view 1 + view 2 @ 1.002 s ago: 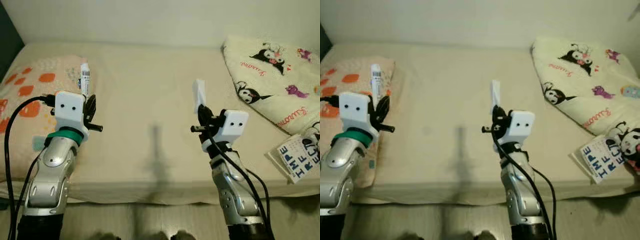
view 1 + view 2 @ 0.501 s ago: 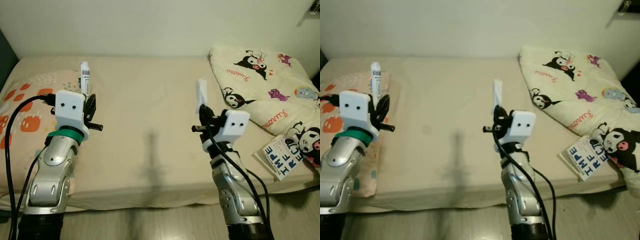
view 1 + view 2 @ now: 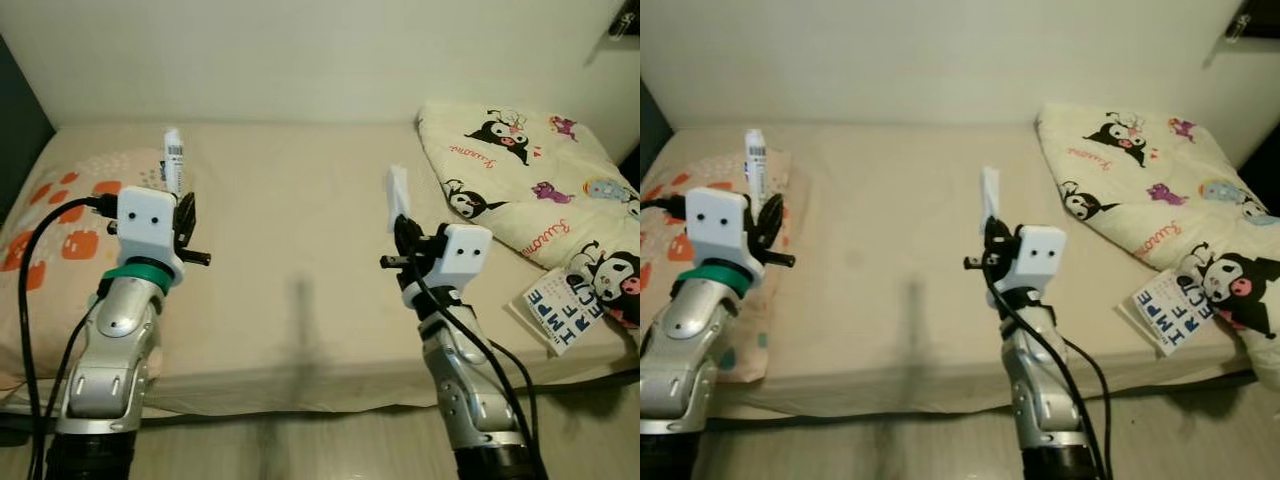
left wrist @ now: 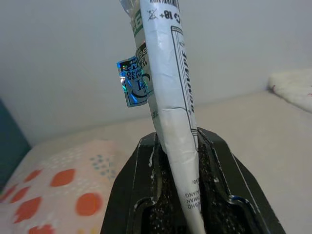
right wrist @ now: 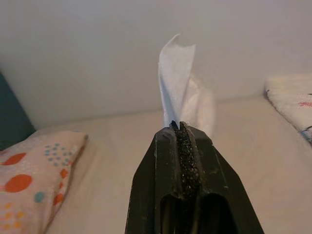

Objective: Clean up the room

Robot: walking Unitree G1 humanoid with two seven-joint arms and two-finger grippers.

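Note:
My left gripper (image 3: 181,205) is held up over the bed's left side, shut on a white tube (image 3: 174,158) with printed labels; the tube (image 4: 165,78) stands upright between the black fingers (image 4: 141,185). My right gripper (image 3: 403,228) is raised over the middle of the bed, shut on a thin white tissue (image 3: 398,192) that sticks up from the pads. In the right wrist view the tissue (image 5: 176,87) rises from the closed fingertips (image 5: 168,141).
A beige bed (image 3: 290,230) lies before me against a white wall. An orange-spotted pillow (image 3: 55,195) rests at its left end, a cartoon-print blanket (image 3: 520,170) at the right. A booklet (image 3: 566,307) lies near the bed's right front edge. Floor (image 3: 300,445) runs along the front.
The camera has pulled back and turned, so more wall and the blanket's right part show. Both grippers keep their hold and stay raised in much the same pose.

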